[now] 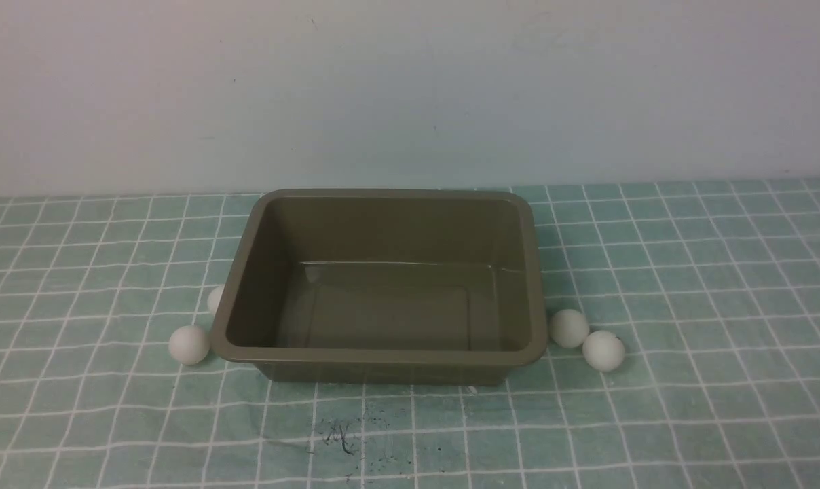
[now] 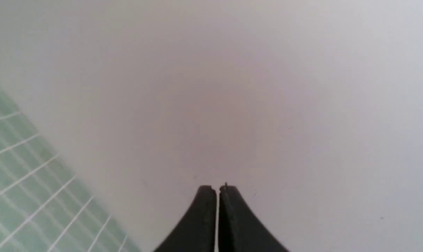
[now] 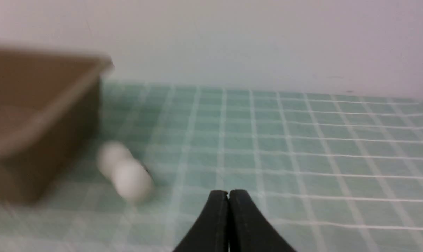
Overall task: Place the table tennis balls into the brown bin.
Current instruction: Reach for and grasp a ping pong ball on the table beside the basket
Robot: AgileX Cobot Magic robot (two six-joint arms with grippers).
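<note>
the right end effector (image 3: 228,193), fingers pressed together, is nearer to the outer right ball (image 1: 603,351), beside the bin (image 1: 383,356).

Left wrist view: gripper (image 2: 218,189) — two dark, near-black fingers, matte as far as visible, each narrowing to a small blunt tip and widening toward the base. Inner edges straight; outer edges slanted, so each finger reads as a slim wedge. Fingers closed to a thin slit of light. Right wrist view: gripper (image 3: 228,193) — same dark colour, same tapered pair, tips small and slightly rounded, inner edges meeting along a fine line. Surfaces look plain; finer detail is too dark and soft to resolve.
</note>
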